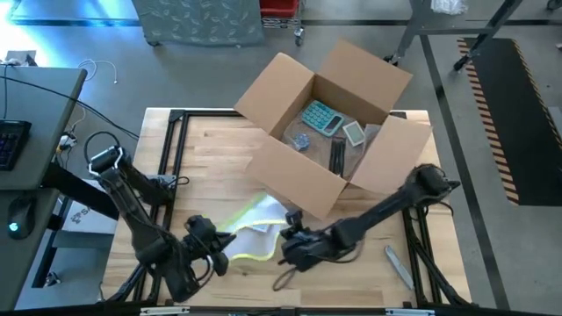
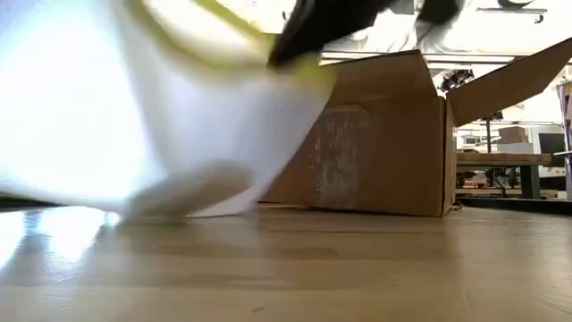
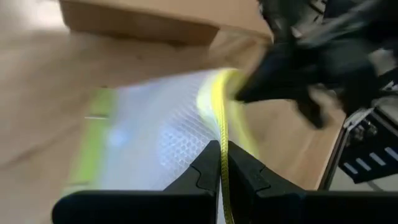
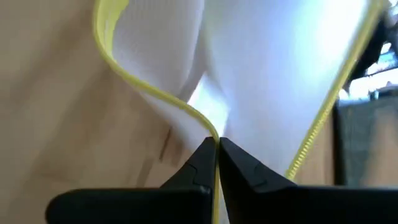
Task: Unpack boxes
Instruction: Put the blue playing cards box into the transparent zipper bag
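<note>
The brown cardboard box [image 1: 329,132] stands open at the table's far middle, its flaps spread, with a teal calculator [image 1: 322,117] and other small items inside. In front of it a flat clear sleeve with a yellow edge [image 1: 255,230] is held between both grippers. My left gripper [image 1: 230,248] is shut on the sleeve's near left part and my right gripper [image 1: 285,244] on its right part. The low view shows the sleeve [image 2: 134,107] as a white sheet in front of the box [image 2: 384,143]. My left gripper pinches the sleeve's yellow edge [image 3: 221,134] between its two fingers, coming from the table's near left side and slanting down. The edge runs along the gap between the fingers. The sleeve spreads away from the fingers toward the box. My right gripper pinches the sleeve's yellow edge [image 4: 208,129] at a bend in that edge, between its two fingertips, slanting down from the table's right. The clear sheet [image 4: 267,74] fans out beyond the fingers. Its lower part [image 2: 188,201] reaches down to about the table top.
A small silvery tool [image 1: 397,266] lies on the wood near the table's right front. A dark loop [image 1: 285,279] of cable hangs from my right gripper. The black frame rail [image 1: 176,140] borders the table's left side.
</note>
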Motion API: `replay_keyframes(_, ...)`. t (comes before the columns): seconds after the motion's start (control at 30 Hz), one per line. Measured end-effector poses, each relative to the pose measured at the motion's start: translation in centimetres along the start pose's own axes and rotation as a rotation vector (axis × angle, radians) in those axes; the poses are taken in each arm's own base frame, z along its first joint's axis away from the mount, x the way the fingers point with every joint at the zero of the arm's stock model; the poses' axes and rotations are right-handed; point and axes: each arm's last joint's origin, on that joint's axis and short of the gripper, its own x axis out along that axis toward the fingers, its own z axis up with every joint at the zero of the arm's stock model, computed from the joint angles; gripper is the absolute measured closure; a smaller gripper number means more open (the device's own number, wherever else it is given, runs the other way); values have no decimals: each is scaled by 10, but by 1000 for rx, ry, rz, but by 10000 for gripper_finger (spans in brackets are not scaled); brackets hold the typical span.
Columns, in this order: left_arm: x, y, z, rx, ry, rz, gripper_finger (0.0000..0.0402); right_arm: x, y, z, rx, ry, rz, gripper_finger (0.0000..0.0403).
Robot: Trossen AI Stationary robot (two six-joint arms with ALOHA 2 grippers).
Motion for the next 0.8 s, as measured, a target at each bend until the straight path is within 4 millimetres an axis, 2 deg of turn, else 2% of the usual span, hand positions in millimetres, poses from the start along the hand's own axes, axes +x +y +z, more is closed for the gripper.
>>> replay_keyframes(0.13, -10, 12, 25, 27, -35, 0, 402, -55, -35, 14, 103, -162, -24, 403)
replay_keyframes(0.23, -14, 17, 39, 51, -74, -9, 402, -80, -54, 17, 225, -257, 37, 403)
replay_keyframes(0.33, -14, 19, 45, 55, -75, -10, 402, -81, -56, 15, 259, -258, 110, 403)
replay_keyframes(0.47, -16, 16, 43, 48, -58, -31, 402, -64, -42, 14, 221, -218, 151, 403)
replay_keyframes(0.53, -20, 8, 40, 20, -71, -88, 402, -58, -33, 17, 205, -226, 177, 403)
replay_keyframes(0.7, -35, -14, 41, 89, -203, -222, 402, -70, -16, 34, 61, -396, 184, 403)
replay_keyframes(0.8, -39, -15, 43, 109, -228, -232, 402, -65, -19, 32, 62, -368, 142, 403)
